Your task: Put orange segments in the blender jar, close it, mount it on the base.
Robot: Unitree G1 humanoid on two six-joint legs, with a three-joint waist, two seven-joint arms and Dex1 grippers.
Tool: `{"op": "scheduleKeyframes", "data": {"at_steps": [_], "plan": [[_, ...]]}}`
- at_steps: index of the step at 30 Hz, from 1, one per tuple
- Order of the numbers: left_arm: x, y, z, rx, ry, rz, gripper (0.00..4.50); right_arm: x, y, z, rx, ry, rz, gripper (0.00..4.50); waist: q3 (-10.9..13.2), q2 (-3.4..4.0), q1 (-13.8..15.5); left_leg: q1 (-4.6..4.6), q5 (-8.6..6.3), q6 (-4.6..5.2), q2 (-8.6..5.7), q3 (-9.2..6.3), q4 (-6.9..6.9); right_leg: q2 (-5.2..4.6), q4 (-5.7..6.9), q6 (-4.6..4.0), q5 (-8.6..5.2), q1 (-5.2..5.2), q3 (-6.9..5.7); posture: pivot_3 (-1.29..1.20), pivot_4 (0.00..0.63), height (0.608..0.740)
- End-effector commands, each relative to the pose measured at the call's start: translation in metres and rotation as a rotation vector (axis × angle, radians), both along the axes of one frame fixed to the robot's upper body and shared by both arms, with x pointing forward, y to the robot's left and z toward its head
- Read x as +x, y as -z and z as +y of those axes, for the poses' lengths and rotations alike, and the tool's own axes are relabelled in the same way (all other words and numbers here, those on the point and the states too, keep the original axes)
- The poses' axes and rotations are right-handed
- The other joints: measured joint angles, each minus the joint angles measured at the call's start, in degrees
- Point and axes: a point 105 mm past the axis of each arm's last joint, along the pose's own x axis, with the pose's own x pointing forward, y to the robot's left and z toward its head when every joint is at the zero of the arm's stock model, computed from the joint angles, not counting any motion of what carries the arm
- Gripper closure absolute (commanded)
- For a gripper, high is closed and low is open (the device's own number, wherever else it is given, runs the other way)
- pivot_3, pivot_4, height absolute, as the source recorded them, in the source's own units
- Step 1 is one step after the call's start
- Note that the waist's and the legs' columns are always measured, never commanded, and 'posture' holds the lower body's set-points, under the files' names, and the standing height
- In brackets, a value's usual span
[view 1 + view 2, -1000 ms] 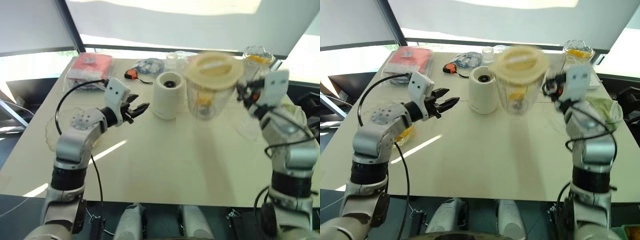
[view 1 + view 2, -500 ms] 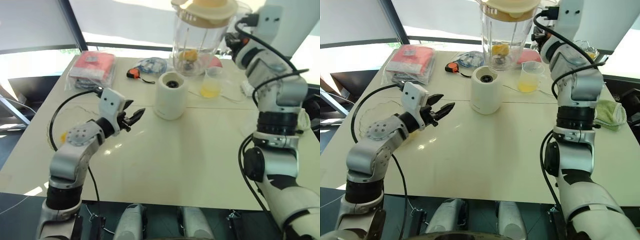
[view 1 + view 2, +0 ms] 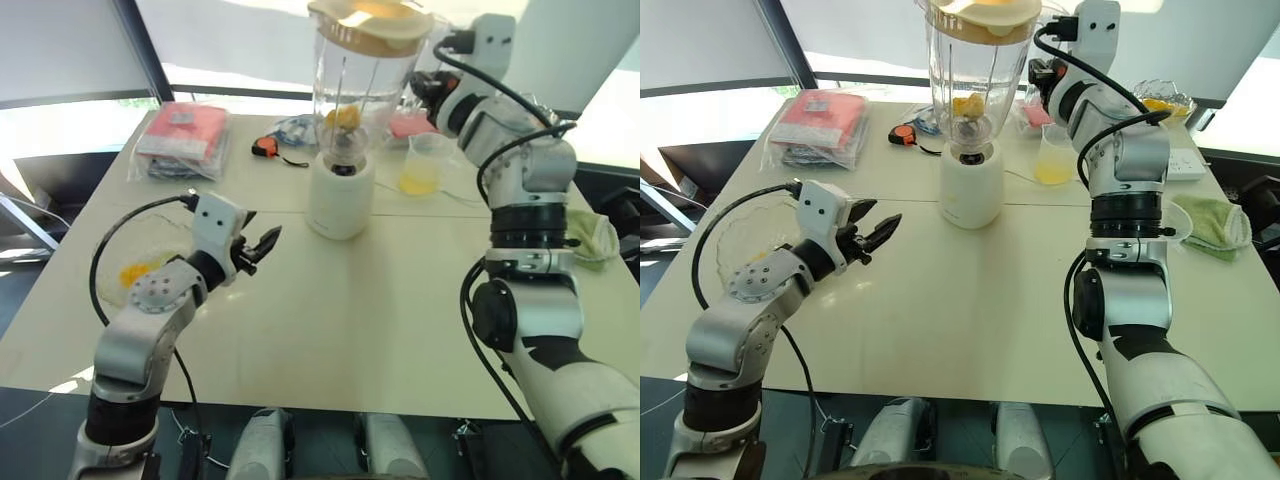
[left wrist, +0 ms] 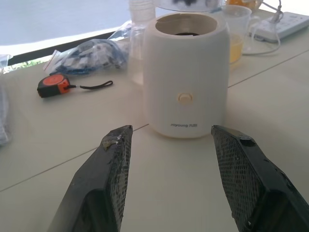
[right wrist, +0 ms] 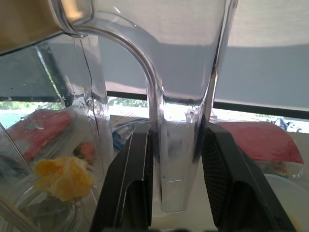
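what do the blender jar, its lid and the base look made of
The tall clear blender jar looks like glossy see-through plastic: orange pieces show through its ribbed wall. Its cream lid seems matte opaque plastic. The squat white cylinder base looks like smooth satin plastic, with a moulded button and printed lettering.

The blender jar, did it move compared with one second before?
Yes. The blender jar, held by its handle in the right claw, was to the right of the base and tilted; now it stands upright directly over the base.
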Motion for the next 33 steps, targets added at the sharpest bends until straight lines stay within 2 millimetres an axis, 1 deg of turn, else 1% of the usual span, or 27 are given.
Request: {"op": "scheduleKeyframes", "data": {"at_steps": [1,7,13,20,25,29,33], "plan": [[-0.005,-0.009,-0.009,0.005,0.025,-0.047,1.82,-0.001,-0.019,0.007,0.024,-0.023,-0.075,3.58,0.0,0.0,0.01,0.0,0.0,0.0,0.0,0.0,0.0,0.0,0.0,0.0,0.0,0.0,0.0,0.0,0.15,0.74],[-0.003,-0.01,-0.01,0.004,0.025,-0.052,1.82,0.006,-0.002,0.007,-0.015,-0.005,-0.039,3.58,0.01,0.01,0.0,0.0,0.0,0.0,-0.01,0.02,-0.01,-0.01,0.0,-0.02,0.01,-0.01,0.0,0.0,0.15,0.74],[-0.002,-0.007,-0.011,0.003,0.021,-0.051,1.82,0.01,0.014,-0.003,-0.076,0.051,-0.013,3.58,0.0,0.0,0.0,0.0,0.0,0.0,0.0,0.01,-0.01,0.0,-0.01,-0.02,0.01,0.0,0.0,0.0,0.15,0.74],[-0.001,-0.005,-0.015,0.002,0.023,-0.049,1.82,0.012,0.018,-0.012,-0.073,0.085,-0.005,3.58,0.0,0.0,-0.02,0.03,0.0,-0.01,-0.01,0.01,-0.01,0.0,-0.01,-0.06,0.03,0.01,0.0,0.0,0.15,0.74],[0.001,-0.004,-0.015,0.002,0.026,-0.047,1.82,0.017,0.028,-0.026,-0.058,0.112,0.037,3.58,0.0,0.01,0.12,0.02,0.0,-0.01,-0.01,0.01,-0.01,0.02,-0.01,-0.06,0.03,0.01,-0.01,0.0,0.15,0.74],[0.002,-0.003,-0.017,0.003,0.028,-0.047,1.82,0.019,0.031,-0.024,-0.081,0.108,0.044,3.58,-0.02,-0.04,0.14,0.03,0.0,-0.01,-0.03,0.01,-0.01,-0.01,-0.06,-0.07,0.03,0.05,0.0,0.0,0.15,0.74],[0.002,-0.003,-0.017,0.009,0.03,-0.049,1.82,0.021,0.027,-0.023,-0.086,0.116,0.042,3.58,-0.02,-0.04,0.16,0.03,0.0,-0.01,-0.04,0.01,0.01,-0.03,-0.07,-0.07,0.03,0.07,0.0,0.0,0.15,0.74]]}}
